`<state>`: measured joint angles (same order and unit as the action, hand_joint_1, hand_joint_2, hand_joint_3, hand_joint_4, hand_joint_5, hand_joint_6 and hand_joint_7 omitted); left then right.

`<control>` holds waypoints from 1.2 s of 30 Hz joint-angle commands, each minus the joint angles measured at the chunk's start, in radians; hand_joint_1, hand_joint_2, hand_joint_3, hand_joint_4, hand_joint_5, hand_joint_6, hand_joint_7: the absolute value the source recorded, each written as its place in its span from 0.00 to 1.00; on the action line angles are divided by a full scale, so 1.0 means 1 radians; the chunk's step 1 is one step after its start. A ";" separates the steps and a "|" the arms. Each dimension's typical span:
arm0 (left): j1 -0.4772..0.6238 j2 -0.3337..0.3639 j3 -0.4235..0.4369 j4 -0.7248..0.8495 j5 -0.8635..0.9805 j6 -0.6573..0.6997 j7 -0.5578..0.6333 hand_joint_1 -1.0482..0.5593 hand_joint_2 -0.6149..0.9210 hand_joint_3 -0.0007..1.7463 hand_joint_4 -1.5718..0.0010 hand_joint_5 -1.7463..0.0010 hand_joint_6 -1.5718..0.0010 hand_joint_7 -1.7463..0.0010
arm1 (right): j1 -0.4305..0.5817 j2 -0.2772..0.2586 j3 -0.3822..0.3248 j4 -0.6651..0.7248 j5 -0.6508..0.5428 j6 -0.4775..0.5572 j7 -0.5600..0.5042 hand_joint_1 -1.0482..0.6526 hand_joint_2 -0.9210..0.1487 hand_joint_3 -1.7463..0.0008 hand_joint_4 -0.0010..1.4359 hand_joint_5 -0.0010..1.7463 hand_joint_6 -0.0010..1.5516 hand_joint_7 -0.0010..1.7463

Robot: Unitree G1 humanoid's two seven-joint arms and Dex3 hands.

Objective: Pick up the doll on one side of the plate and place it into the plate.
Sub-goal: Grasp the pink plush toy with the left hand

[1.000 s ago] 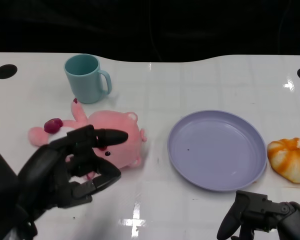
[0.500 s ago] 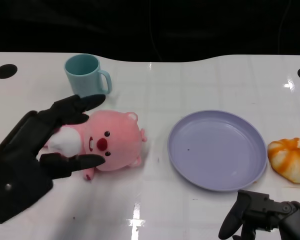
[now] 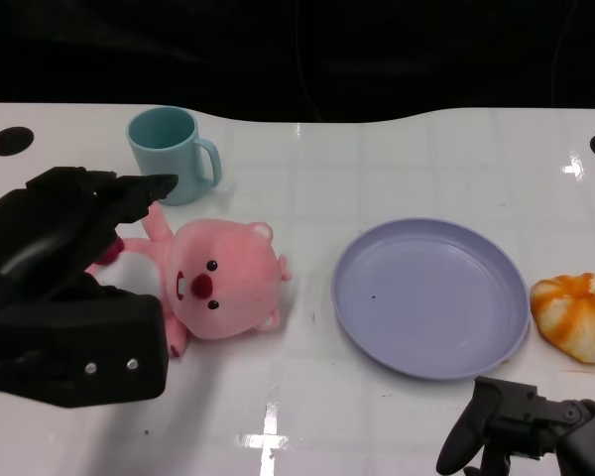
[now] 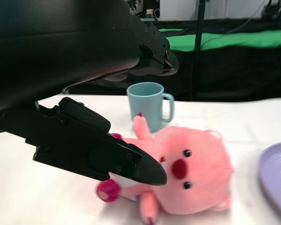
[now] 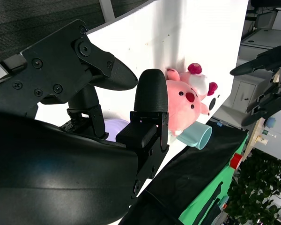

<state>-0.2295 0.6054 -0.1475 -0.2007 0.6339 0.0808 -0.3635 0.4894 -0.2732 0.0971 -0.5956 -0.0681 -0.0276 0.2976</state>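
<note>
You see a doll of soft pink plush, with a fuzzy matt surface and small glossy black eyes. The plate looks like smooth lilac plastic with a soft sheen. The cup seems matt teal plastic. The table is white and glossy; it reflects the lamps. The left hand is black plastic, smooth, with small metal screws.

Nothing to read here, honestly. No lettering, logo or number shows on the teal mug, the purple plate or the pink doll, and the white table carries no label or sign either. The black hands have screws but no markings.
</note>
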 commanded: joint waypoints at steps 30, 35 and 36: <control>-0.385 -0.151 -0.335 0.712 0.273 0.006 0.077 0.19 1.00 0.01 1.00 0.87 0.88 1.00 | 0.020 -0.004 -0.003 -0.025 0.004 -0.003 0.002 0.56 0.36 0.38 0.46 0.95 0.40 0.74; -0.464 -0.194 -0.379 0.869 0.250 -0.007 0.015 0.21 1.00 0.03 0.98 0.89 0.89 1.00 | 0.024 -0.006 -0.005 -0.032 0.001 -0.005 0.002 0.56 0.36 0.37 0.47 0.95 0.40 0.74; -0.480 -0.201 -0.388 0.901 0.243 -0.019 0.002 0.22 1.00 0.03 0.97 0.89 0.89 1.00 | 0.024 -0.007 -0.005 -0.032 0.001 -0.007 0.003 0.56 0.36 0.37 0.47 0.95 0.40 0.74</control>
<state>-0.6812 0.4041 -0.5193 0.6591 0.8888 0.0736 -0.3299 0.5092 -0.2725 0.0977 -0.6115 -0.0704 -0.0314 0.3017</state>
